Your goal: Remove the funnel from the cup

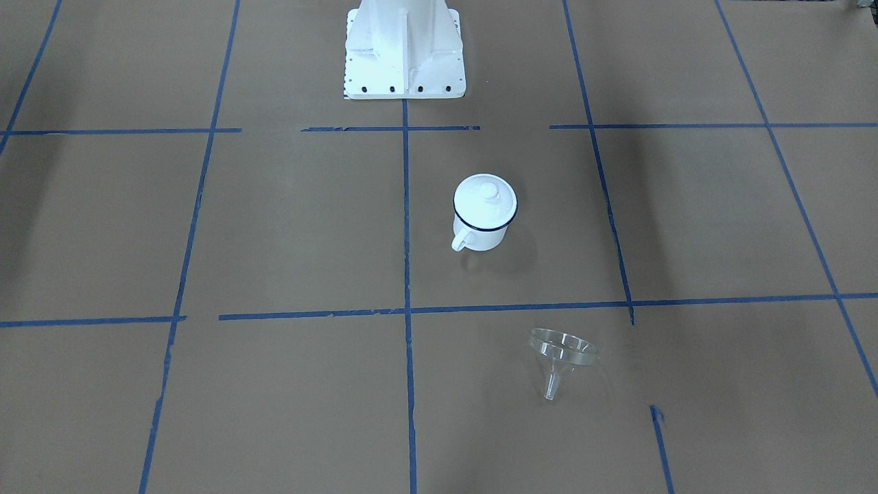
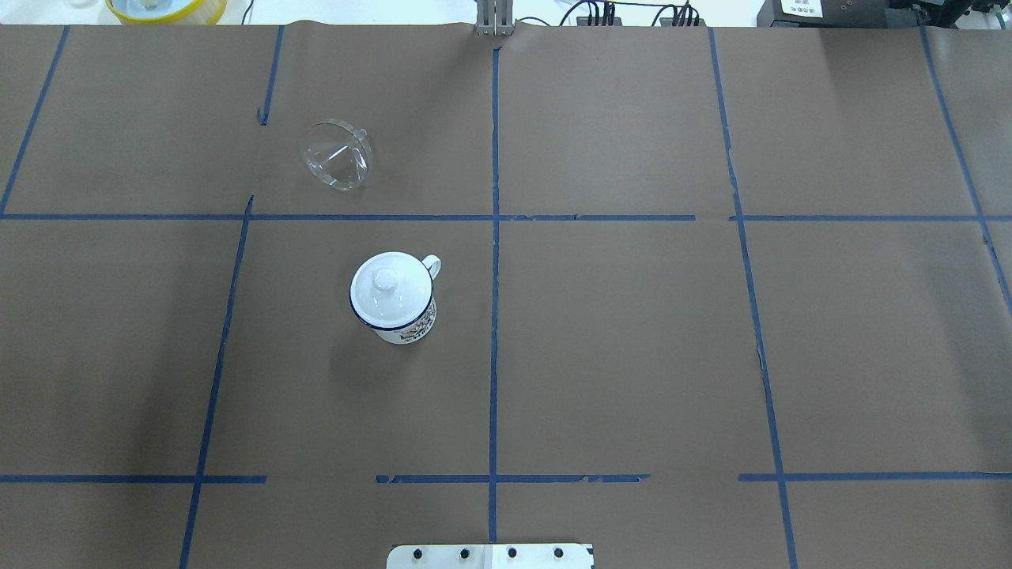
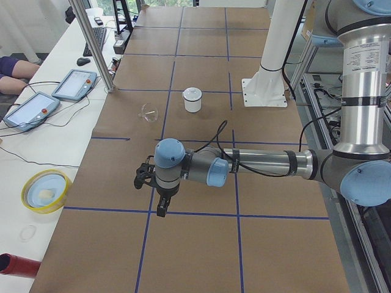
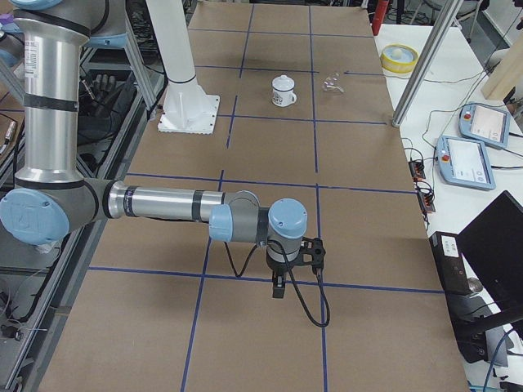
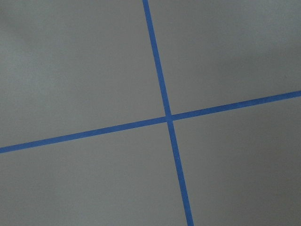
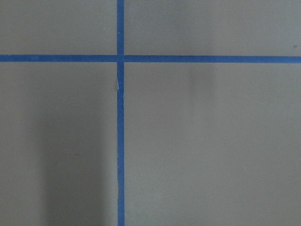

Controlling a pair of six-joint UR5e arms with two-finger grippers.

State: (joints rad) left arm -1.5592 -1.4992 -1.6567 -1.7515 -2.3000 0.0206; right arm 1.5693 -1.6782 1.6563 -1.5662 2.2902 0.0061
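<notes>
The clear funnel (image 1: 559,353) lies on its side on the brown paper, apart from the cup; it also shows in the overhead view (image 2: 338,154) and both side views (image 3: 148,113) (image 4: 333,82). The white enamel cup (image 1: 483,223) with a dark blue rim stands upright, with a white knobbed lid (image 1: 485,197) on top; it also shows in the overhead view (image 2: 399,320). My left gripper (image 3: 160,204) and right gripper (image 4: 279,286) hang far from both, over tape crossings near the table's ends. I cannot tell whether either is open or shut.
The white robot base (image 1: 405,48) stands at the table's robot-side edge. A yellow bowl (image 3: 44,190) and two teach pendants (image 3: 30,107) lie on the side bench. A metal post (image 3: 91,43) rises at the far table edge. Blue tape lines grid the paper.
</notes>
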